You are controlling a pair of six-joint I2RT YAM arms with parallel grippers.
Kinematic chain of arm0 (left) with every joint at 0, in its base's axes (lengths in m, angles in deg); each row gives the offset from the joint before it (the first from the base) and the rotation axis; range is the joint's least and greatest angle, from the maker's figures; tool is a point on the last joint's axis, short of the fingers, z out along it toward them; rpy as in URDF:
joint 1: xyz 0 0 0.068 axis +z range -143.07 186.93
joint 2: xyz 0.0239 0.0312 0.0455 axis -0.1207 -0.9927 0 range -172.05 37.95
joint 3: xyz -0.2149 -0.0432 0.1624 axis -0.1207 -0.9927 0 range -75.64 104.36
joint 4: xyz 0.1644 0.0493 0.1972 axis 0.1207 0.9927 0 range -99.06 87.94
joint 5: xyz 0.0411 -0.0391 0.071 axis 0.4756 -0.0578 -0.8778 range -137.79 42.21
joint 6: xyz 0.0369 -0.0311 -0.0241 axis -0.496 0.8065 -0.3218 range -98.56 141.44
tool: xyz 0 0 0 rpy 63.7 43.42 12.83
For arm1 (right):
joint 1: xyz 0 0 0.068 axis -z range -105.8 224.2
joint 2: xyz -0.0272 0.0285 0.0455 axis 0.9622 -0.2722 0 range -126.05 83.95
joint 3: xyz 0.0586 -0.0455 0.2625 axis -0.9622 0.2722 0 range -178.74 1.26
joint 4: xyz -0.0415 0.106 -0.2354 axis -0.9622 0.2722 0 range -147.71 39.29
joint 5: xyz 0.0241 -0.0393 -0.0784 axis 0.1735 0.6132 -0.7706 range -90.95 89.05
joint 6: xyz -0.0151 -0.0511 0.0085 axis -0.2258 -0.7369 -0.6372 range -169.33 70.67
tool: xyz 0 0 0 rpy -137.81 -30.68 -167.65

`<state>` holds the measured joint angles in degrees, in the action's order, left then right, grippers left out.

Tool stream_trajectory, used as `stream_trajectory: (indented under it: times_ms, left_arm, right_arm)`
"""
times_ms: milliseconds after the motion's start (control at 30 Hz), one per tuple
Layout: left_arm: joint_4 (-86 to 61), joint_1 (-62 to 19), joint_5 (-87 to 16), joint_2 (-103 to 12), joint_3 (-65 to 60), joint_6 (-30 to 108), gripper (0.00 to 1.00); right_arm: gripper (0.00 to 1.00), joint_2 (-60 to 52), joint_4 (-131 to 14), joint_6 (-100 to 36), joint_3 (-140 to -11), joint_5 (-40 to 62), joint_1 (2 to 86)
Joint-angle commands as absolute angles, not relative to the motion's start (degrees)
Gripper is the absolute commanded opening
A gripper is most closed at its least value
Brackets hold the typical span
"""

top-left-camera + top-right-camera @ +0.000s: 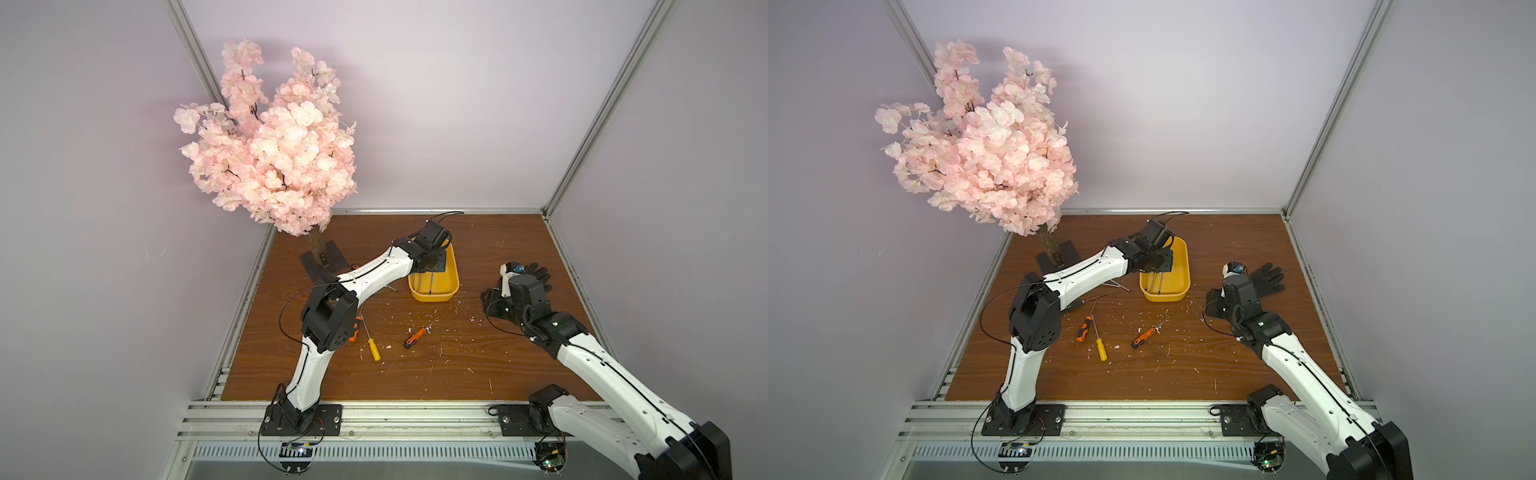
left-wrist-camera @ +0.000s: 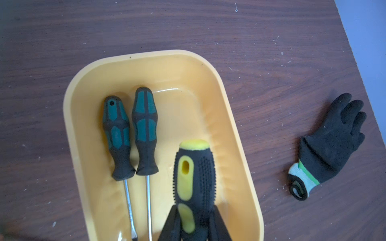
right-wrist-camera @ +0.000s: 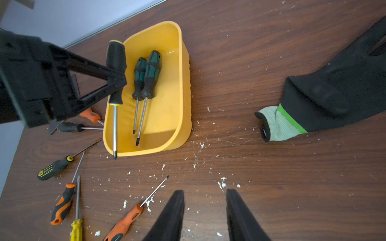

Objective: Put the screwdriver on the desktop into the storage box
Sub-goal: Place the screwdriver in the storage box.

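Yellow plastic at centre stage: the storage box point(image 2: 67, 116) sits on the desktop point(image 3: 250, 62), and a pair of green-and-black screwdrivers point(image 2: 145, 129) lies side by side inside it, handles toward the back wall. Over the box comes the left gripper point(image 3: 119, 80), clamped tight around the handle of a black-and-yellow screwdriver point(image 2: 194, 167). That tool runs lengthwise along the box, next to the green pair, and its tip reaches the near rim. Whether it touches the box cannot be told.

Across the board, the right gripper point(image 3: 204, 192) hovers above bare wood, jaws parted with nothing between them. Just ahead of it lies a black glove point(image 3: 334, 94) with a white and green cuff, well apart from the box.

More work waits on the desktop. An orange-handled screwdriver point(image 1: 415, 337) rests among white flecks in front of the box, and a yellow-handled screwdriver point(image 1: 374, 348) lies nearer the left arm. In the right wrist view, several others are scattered beside the box's side.
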<state>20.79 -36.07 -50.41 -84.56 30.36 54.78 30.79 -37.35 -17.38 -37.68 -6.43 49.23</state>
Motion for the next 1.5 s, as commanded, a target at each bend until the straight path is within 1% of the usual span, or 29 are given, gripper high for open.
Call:
stream_trajectory:
  times_ms: [0, 400, 600, 700, 900, 1000, 1033, 1133, 1167, 1467]
  left_arm:
    - [21.11, -35.44, -50.81, -87.48, 33.72, 53.04, 0.09]
    - [21.14, -33.73, -52.78, -97.22, 42.14, 52.85, 0.10]
    - [21.09, -33.43, -54.39, -99.56, 43.34, 53.17, 0.12]
    - [21.07, -33.34, -54.82, -100.36, 43.53, 53.12, 0.15]
    - [21.11, -33.39, -55.15, -100.50, 43.63, 53.16, 0.27]
    - [21.17, -33.39, -55.62, -99.99, 43.63, 53.08, 0.31]
    - [21.16, -33.41, -55.83, -99.83, 43.59, 53.08, 0.34]
    - [21.17, -33.36, -55.64, -99.13, 43.55, 53.08, 0.36]
    - [21.18, -33.37, -55.57, -98.82, 43.54, 52.97, 0.39]
    - [21.07, -33.50, -54.27, -93.39, 42.18, 52.53, 0.41]
  right_arm:
    - [0.40, 32.60, -35.48, -17.50, -37.74, -6.96, 49.51]
    - [0.40, 35.98, -31.73, -17.68, -37.43, -8.69, 49.59]
    - [0.40, 36.53, -31.26, -17.60, -37.52, -8.77, 49.69]
    - [0.40, 36.25, -31.35, -17.46, -37.68, -8.64, 49.68]
    - [0.40, 36.23, -31.44, -17.25, -37.52, -8.38, 49.77]
    - [0.40, 35.88, -31.78, -17.16, -37.50, -8.12, 49.68]
    - [0.40, 35.75, -31.87, -17.16, -37.50, -8.03, 49.69]
    - [0.40, 35.75, -31.96, -17.20, -37.59, -7.82, 49.68]
    - [0.40, 35.72, -31.98, -17.32, -37.67, -7.74, 49.69]
    - [0.40, 35.03, -31.96, -19.90, -38.52, -7.73, 49.68]
